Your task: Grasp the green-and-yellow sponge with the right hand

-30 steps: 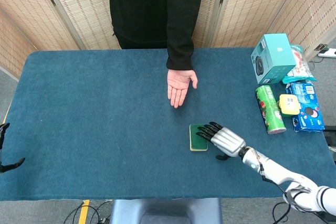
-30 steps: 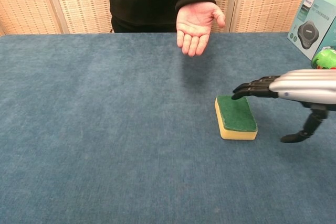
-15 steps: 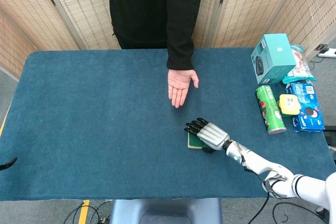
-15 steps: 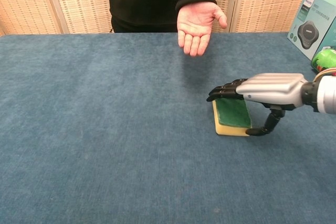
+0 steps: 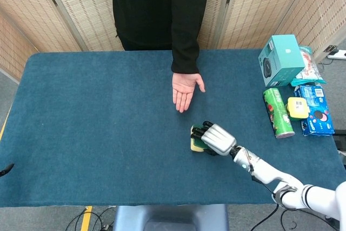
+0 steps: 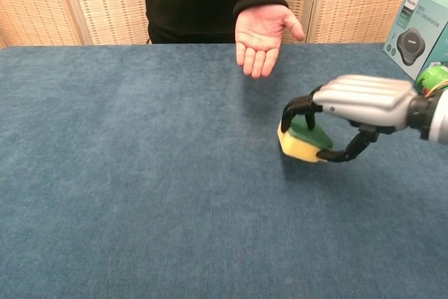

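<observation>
The green-and-yellow sponge point(image 6: 299, 143) is tilted, its near edge lifted off the blue table, yellow side showing below the green top. My right hand point(image 6: 350, 106) grips it, fingers curled over the far edge and thumb under the near side. In the head view the same sponge point(image 5: 195, 142) peeks out left of the right hand point(image 5: 216, 139), right of the table's centre. My left hand point(image 5: 4, 170) shows only as a dark tip at the left edge of the head view; how its fingers lie is hidden.
A person stands behind the table with an open palm point(image 5: 185, 89) held out above it, just beyond the sponge. At the right edge are a teal box point(image 5: 280, 58), a green can point(image 5: 278, 112) lying down and blue snack packets point(image 5: 316, 109).
My right hand moved left over the sponge, its fingers curled around it, and the sponge tipped up off the table. The left hand slid further out of view.
</observation>
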